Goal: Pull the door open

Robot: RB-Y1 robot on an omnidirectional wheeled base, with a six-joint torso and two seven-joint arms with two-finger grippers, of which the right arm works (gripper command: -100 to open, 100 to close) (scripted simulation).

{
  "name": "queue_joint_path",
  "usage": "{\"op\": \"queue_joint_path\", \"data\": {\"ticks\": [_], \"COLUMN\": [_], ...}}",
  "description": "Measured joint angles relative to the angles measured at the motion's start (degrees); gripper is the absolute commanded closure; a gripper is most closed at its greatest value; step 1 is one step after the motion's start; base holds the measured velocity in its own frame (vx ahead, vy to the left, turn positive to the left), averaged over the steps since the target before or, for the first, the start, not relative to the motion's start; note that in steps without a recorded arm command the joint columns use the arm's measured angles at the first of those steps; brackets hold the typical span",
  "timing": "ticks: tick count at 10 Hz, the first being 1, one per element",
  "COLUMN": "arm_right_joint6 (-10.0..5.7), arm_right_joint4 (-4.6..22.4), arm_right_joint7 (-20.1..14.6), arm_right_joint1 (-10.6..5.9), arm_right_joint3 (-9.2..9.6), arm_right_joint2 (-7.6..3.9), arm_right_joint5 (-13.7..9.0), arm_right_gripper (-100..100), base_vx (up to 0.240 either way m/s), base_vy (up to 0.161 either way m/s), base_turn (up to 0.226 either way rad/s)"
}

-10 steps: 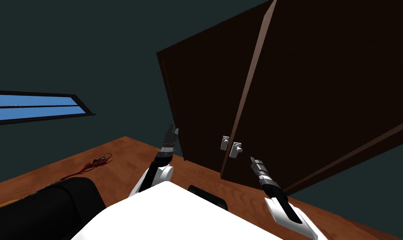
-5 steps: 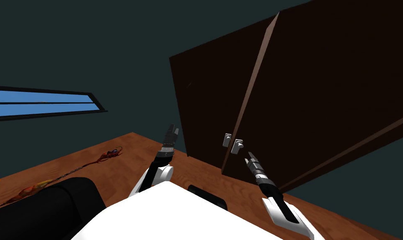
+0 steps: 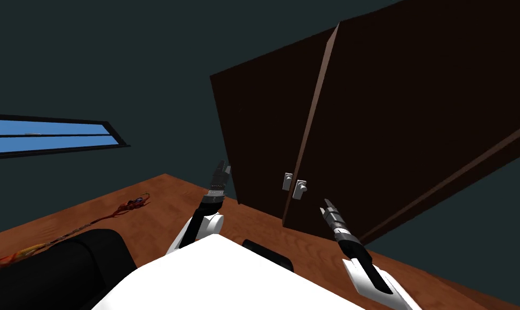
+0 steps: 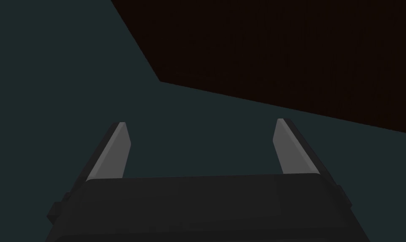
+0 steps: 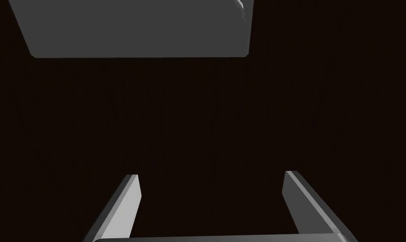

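Straight ahead, the dark brown door point(image 3: 414, 118) stands partly ajar with its pale edge turned toward me and the light grey handle point(image 3: 301, 187) low beside that edge. The right hand point(image 3: 324, 203) hovers just short of the handle, fingers point(image 5: 126, 206) apart and touching nothing, with a grey plate point(image 5: 134, 29) beyond them. I judge this the reach before the grasp. Next it must advance, close on the handle, then pull. The left hand point(image 3: 224, 168) hangs spread, facing the wall point(image 4: 51, 84).

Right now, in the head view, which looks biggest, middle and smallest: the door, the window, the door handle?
Largest: the dark brown door.
Then the blue window.
Smallest: the light grey door handle.
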Motion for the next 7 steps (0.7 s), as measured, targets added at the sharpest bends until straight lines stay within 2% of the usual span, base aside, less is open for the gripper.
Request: {"op": "queue_joint_path", "data": {"ticks": [2,4,5,7], "arm_right_joint6": [0.03,0.07,0.12,0.01], "arm_right_joint4": [0.33,-0.04,-0.13,-0.16], "arm_right_joint7": [0.20,0.55,0.60,0.55], "arm_right_joint1": [-0.87,-2.01,-2.10,-2.21], "arm_right_joint3": [0.06,0.65,0.71,0.62], "arm_right_joint2": [0.24,1.16,1.23,1.15], "arm_right_joint5": [-0.03,0.17,0.19,0.16], "arm_right_gripper": [-100,-100,100,100], "base_vx": [0.190,0.146,-0.013,-0.031], "base_vy": [0.067,0.097,-0.008,-0.023], "base_turn": [0.101,0.077,-0.020,0.015]}}
